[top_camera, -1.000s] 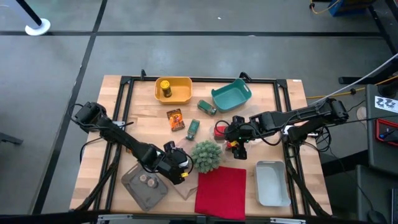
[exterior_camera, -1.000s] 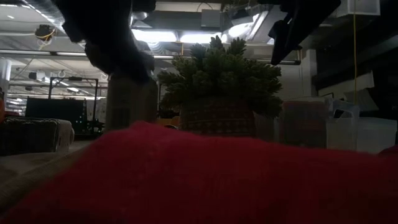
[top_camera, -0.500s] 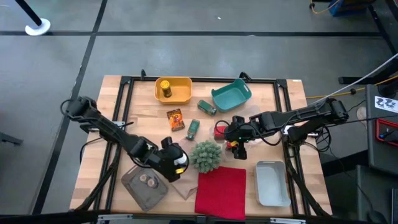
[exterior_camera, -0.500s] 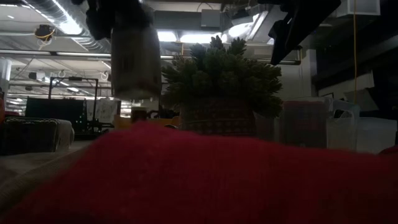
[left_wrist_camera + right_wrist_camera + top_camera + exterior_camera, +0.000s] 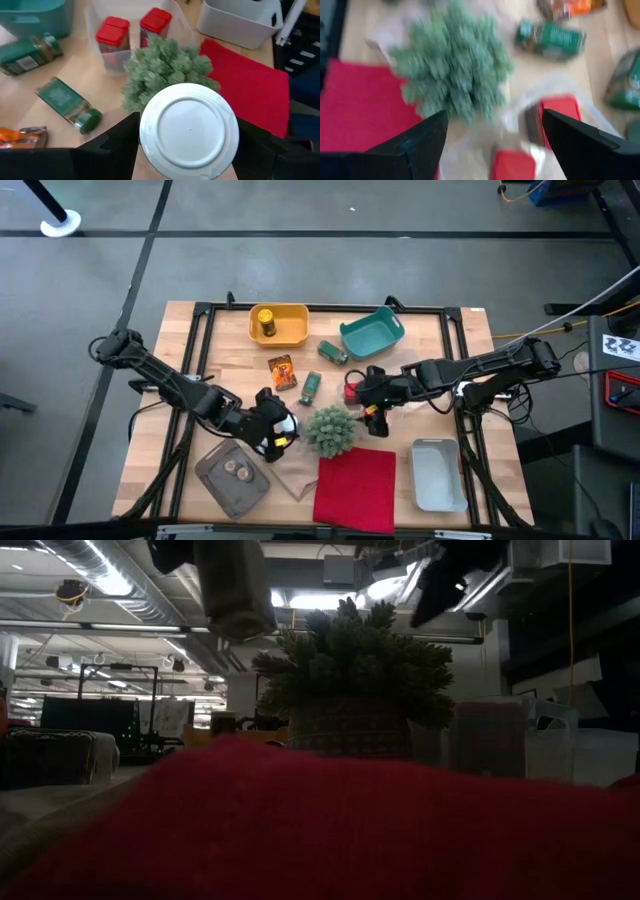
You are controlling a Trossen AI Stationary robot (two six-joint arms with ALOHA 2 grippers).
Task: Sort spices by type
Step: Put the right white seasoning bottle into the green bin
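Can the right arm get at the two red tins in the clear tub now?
Probably yes. The right gripper hangs open just above the red tins in the clear tub, nothing between them; the plant ball sits beside, not over.

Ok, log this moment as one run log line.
left claw: shut on white-capped jar, lifted beside plant ball | right claw: open, above red tins

White-capped jar (image 5: 188,131) clamped between dark fingers (image 5: 116,148) — beyond it, spiky plant ball (image 5: 165,70), 2 red tins (image 5: 113,38), red cloth (image 5: 250,85).
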